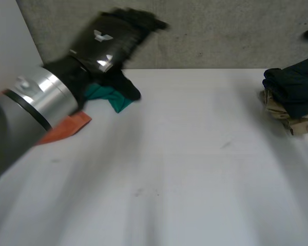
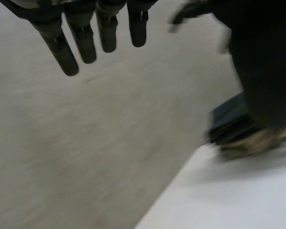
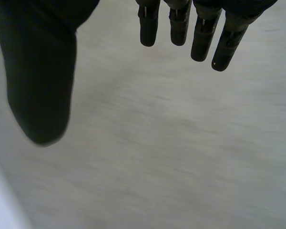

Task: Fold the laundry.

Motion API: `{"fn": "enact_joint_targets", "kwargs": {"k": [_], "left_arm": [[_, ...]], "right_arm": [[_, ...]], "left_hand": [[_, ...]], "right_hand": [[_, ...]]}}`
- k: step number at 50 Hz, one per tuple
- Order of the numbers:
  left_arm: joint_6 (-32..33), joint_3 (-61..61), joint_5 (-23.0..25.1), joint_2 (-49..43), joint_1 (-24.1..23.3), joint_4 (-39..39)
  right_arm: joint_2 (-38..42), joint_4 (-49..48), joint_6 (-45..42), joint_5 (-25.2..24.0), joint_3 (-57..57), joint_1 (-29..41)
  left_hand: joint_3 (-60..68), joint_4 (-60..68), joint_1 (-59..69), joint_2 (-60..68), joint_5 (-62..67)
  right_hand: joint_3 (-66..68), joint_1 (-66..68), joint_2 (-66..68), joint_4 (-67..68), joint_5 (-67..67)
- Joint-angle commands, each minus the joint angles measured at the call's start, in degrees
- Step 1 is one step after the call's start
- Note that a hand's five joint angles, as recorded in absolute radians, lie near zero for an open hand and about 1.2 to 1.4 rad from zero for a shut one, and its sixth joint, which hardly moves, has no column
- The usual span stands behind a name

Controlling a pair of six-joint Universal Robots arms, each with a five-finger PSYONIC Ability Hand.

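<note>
Unfolded laundry lies in a heap at the table's back left: a teal cloth (image 1: pixel 112 97) and an orange cloth (image 1: pixel 68 128). My left hand (image 1: pixel 115 38) is raised above this heap, in front of the wall. Its fingers (image 2: pixel 81 43) are straight and hold nothing, and its thumb (image 2: pixel 262 71) stands apart. A stack of folded clothes (image 1: pixel 292 95), dark navy over tan, sits at the back right; it also lies beyond the left thumb (image 2: pixel 236 125). My right hand (image 3: pixel 181 24) is raised in front of grey concrete, fingers straight and empty, thumb (image 3: pixel 38 81) spread wide.
The white table (image 1: pixel 185 174) stretches bare across the middle and front. A grey concrete wall (image 1: pixel 220 31) rises behind its back edge. My left arm (image 1: pixel 36 102) crosses the table's left side, partly covering the orange cloth.
</note>
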Motion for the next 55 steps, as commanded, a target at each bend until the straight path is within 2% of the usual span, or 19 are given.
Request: {"fn": "enact_joint_targets", "kwargs": {"k": [1,4,8,13,15,22,24,27,28,29,31,36,39,43,44,48,51,52,55], "left_arm": [[0.93,2.84,-4.58,-7.54,18.33,2.68],[2.68,5.21,-4.49,-13.18,22.48,3.12],[10.23,9.69,-4.41,-23.46,26.62,3.04],[25.50,16.45,-3.70,-37.77,29.79,2.42],[28.60,18.39,-3.70,-41.04,30.05,2.51],[30.20,27.18,-3.26,-52.04,30.58,3.13],[30.20,28.94,-3.26,-53.44,30.58,3.13],[30.11,31.06,-2.65,-55.12,30.23,3.13],[30.03,31.32,-2.39,-55.21,30.06,3.13],[29.85,31.41,-2.38,-54.95,29.62,3.30],[29.85,31.24,-2.82,-54.33,28.83,3.74],[27.40,25.19,-4.93,-44.86,23.39,6.99],[20.90,17.10,-5.02,-35.54,19.61,10.85],[10.89,8.75,-4.41,-26.75,11.00,14.20],[6.95,6.21,-3.71,-23.95,6.98,14.72],[-0.62,1.11,-0.99,-21.20,-2.08,15.08],[-2.75,-0.40,0.25,-22.59,-6.76,15.08],[-2.85,-0.58,0.34,-24.78,-9.38,14.82],[-2.67,-0.23,0.43,-27.95,-12.56,14.11]], "right_arm": [[5.13,6.44,-7.60,-3.34,13.70,18.68],[8.64,11.44,-13.99,-1.24,15.19,19.74],[11.98,15.76,-21.21,4.38,15.72,20.97],[12.78,16.47,-25.27,8.88,17.74,20.80],[13.05,16.47,-25.71,9.23,18.36,20.80],[13.14,16.03,-25.45,9.32,20.47,19.92],[13.14,15.68,-25.45,9.41,21.00,19.92],[13.14,15.50,-25.45,9.41,21.79,19.92],[13.14,15.50,-25.45,9.50,21.88,19.92],[13.14,15.50,-25.45,9.59,21.96,19.92],[13.14,15.50,-25.45,9.50,22.23,19.92],[13.14,15.33,-25.36,9.85,22.58,19.13],[12.70,15.15,-25.28,10.02,22.58,18.25],[12.08,15.24,-24.67,10.29,21.97,16.76],[11.91,15.24,-24.40,10.38,21.88,16.41],[11.03,15.15,-22.38,12.22,21.44,15.00],[10.41,15.33,-20.02,15.20,20.74,14.12],[10.32,15.33,-19.48,15.91,20.56,13.94],[10.15,15.24,-18.16,18.02,19.86,13.33]], "left_hand": [[-2.01,-1.53,-0.85,-1.64,-2.72],[-1.34,-0.86,-0.18,-0.97,-2.05],[-0.83,-0.35,0.32,-0.46,-1.55],[0.01,0.49,1.17,0.38,-0.70],[0.01,0.49,1.17,0.38,-0.70],[3.02,3.50,4.18,3.39,2.31],[11.07,11.54,12.22,11.43,10.35],[34.91,35.39,36.06,35.28,34.19],[46.16,46.63,47.31,46.52,45.44],[67.73,68.20,68.88,68.10,67.01],[67.95,68.42,69.10,68.31,67.23],[67.95,68.42,69.10,68.31,67.23],[67.95,68.42,69.10,68.31,67.23],[67.95,68.42,69.10,68.31,67.23],[67.95,68.42,69.10,68.31,67.23],[67.95,68.42,69.10,68.31,67.23],[67.95,68.42,69.10,68.31,67.23],[51.48,51.96,52.64,51.85,50.77],[4.18,4.66,5.33,4.55,3.46]], "right_hand": [[-2.37,-1.60,-2.51,-3.49,-3.87],[-2.37,-1.60,-2.51,-3.49,-3.87],[-2.37,-1.60,-2.51,-3.49,-3.87],[-2.37,-1.60,-2.51,-3.49,-3.87],[-2.37,-1.60,-2.51,-3.49,-3.87],[-2.37,-1.60,-2.51,-3.49,-3.87],[-2.37,-1.60,-2.51,-3.49,-3.87],[-2.37,-1.60,-2.51,-3.49,-3.87],[-2.37,-1.60,-2.51,-3.49,-3.87],[-2.37,-1.60,-2.51,-3.49,-3.87],[-2.37,-1.60,-2.51,-3.49,-3.87],[-2.37,-1.60,-2.51,-3.49,-3.87],[-2.37,-1.60,-2.51,-3.49,-3.87],[-2.37,-1.60,-2.51,-3.49,-3.87],[-2.37,-1.60,-2.51,-3.49,-3.87],[-2.37,-1.60,-2.51,-3.49,-3.87],[-2.37,-1.60,-2.51,-3.49,-3.87],[-2.37,-1.60,-2.51,-3.49,-3.87],[-2.37,-1.60,-2.51,-3.49,-3.87]]}}
